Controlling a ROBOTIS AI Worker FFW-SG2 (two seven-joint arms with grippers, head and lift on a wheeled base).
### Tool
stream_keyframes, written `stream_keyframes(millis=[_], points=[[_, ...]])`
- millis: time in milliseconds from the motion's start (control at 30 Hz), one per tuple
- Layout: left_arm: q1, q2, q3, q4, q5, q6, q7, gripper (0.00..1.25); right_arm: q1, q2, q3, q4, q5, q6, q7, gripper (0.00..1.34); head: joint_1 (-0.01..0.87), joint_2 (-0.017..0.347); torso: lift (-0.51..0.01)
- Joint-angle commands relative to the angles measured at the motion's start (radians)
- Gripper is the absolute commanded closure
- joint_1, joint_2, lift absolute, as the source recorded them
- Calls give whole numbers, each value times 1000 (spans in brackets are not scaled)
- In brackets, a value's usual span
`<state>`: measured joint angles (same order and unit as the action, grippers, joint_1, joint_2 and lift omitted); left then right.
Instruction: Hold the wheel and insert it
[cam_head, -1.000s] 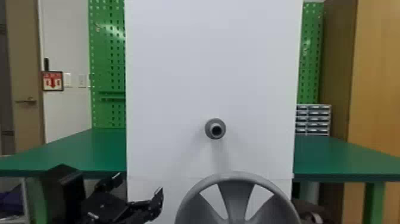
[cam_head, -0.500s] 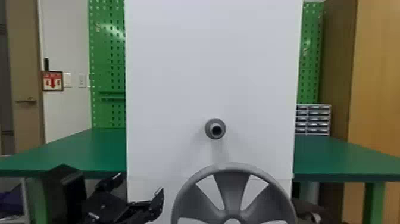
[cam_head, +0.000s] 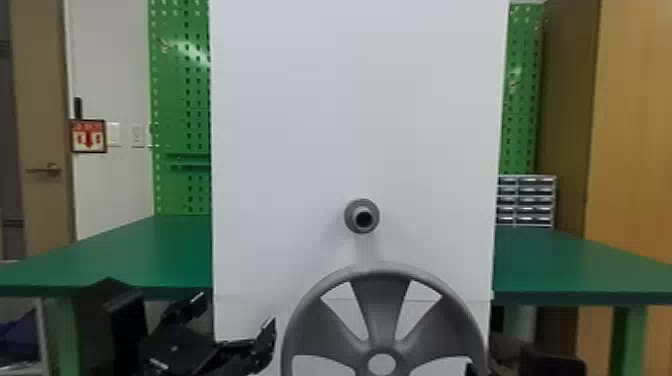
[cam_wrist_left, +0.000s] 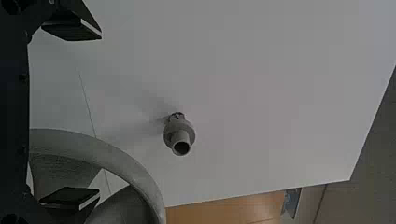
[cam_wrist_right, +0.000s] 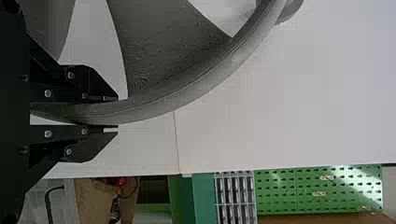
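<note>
The grey spoked wheel (cam_head: 372, 305) stands upright in front of the white board, below and slightly right of the grey peg (cam_head: 362, 216) and apart from it. My right gripper (cam_head: 471, 370) is at the wheel's lower right edge. In the right wrist view, my right gripper (cam_wrist_right: 116, 113) is shut on the rim of the wheel (cam_wrist_right: 191, 91). To the wheel's left, my left gripper (cam_head: 236, 316) stands open and holds nothing. In the left wrist view, the left gripper (cam_wrist_left: 96, 114) has its fingers wide apart, with the wheel (cam_wrist_left: 133, 163) near one finger and the peg (cam_wrist_left: 180, 135) beyond.
The tall white board (cam_head: 300, 125) rises in front of a green table (cam_head: 125, 255) that extends on both sides. A small drawer unit (cam_head: 527, 200) stands on the table at the right. Green pegboard (cam_head: 180, 100) and a wooden cabinet (cam_head: 635, 125) are behind.
The wheel has risen and shifted slightly left, bringing its upper rim closer to the peg, with my right gripper still on it. The left gripper has hardly moved.
</note>
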<state>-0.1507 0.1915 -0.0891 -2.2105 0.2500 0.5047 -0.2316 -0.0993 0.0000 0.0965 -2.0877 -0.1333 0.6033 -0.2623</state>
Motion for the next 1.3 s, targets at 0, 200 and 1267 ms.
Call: stream_keyframes(millis=[0,200,1267], points=[[0,0,0,2,0,0,0,101,-17,1,8,0,-6,12,0,1181,97,15,-442],[-1,0,-1,2,0,0,0,101,-36,1,12,-2,-12,27,0,1181,97,15,-442],[-3,0,-8,5,-3,0,0,101,-160,1,25,-18,-31,150,-2,1181,97,15,-442]])
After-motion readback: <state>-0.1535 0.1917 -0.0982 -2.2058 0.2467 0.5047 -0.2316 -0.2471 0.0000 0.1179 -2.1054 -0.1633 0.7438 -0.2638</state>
